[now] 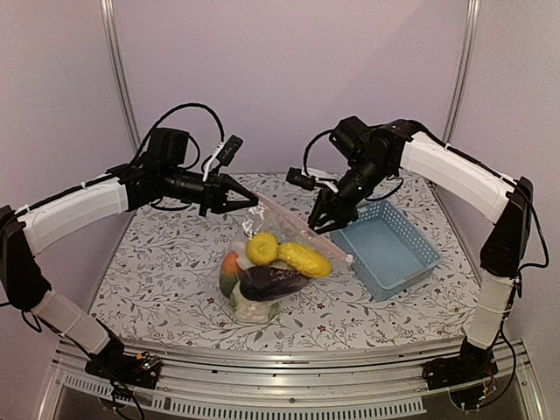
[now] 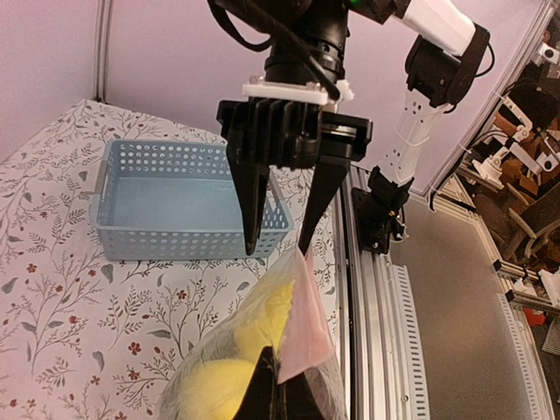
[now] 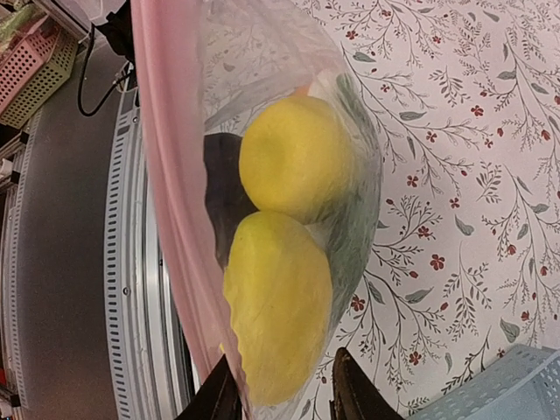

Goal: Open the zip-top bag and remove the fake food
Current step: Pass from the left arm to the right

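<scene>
Over the bench [image 1: 157, 271], left jaws are pinching the limp zip-top bag [image 1: 278, 229].
Right jaws are gaping astride its stiffer rim [image 2: 304, 332]: surest hold, probably.

The overhead camera looks down from behind the arms over the whole table [image 1: 157, 262]. The left wrist camera sights past its fingers [image 2: 262, 398] at the right gripper [image 2: 277, 249] and basket [image 2: 175, 201] ahead. The right wrist camera sits close, the bag [image 3: 262, 219] filling its view. All three share bag and basket.
</scene>
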`<state>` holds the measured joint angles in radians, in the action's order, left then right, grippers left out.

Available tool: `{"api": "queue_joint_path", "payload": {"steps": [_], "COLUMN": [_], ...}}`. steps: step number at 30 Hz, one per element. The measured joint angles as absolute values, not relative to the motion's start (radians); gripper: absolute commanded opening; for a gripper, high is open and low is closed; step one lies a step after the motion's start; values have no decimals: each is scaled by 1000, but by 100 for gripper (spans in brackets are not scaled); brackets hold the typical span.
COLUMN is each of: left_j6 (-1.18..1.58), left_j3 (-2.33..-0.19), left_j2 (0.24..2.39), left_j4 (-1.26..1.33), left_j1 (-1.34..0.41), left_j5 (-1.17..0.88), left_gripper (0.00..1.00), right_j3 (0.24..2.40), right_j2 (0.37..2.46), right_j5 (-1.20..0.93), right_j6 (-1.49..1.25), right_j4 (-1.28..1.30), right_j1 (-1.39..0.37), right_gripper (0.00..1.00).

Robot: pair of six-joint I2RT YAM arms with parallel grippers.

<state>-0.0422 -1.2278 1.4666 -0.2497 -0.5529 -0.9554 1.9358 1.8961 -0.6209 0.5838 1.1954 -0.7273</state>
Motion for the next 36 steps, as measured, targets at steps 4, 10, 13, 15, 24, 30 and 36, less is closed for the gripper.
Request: {"api": "queue_joint_path", "payload": {"steps": [4,10,13,15,24,30,36], "left_j6": [-42,-37,-46,-49,-20,24,205], "left_j3": [-1228,-1228,-1230,-1243,-1302,-1277,-1144], "left_j2": [1467,1466,1456,1443,1238,1159,1228], "left_j4": [-248,-238,-253,-278,-341,-371,-327], "left_j1": [-553,-546,-539,-533,-517,-516,-526], "left_j5": [-945,-933,-918,-888,-678,-558,-539], "left_gripper": [0,24,47,57,76,72,76], "right_j3": [1894,1858,1950,2090,2523,2492,2390], "right_j2": [1896,1898,1927,1976,2158,2178,2178], "right_j5": [-598,-540,-469,-427,-241,-219,-207], "right_j6": [590,596,590,585,641,667,657], "right_j4": [1183,1173,1177,1176,1120,1093,1067], "right_j1": [-750,-789,-793,-792,-867,-915,-925], "right_gripper": [11,0,0,0,0,0,5]}}
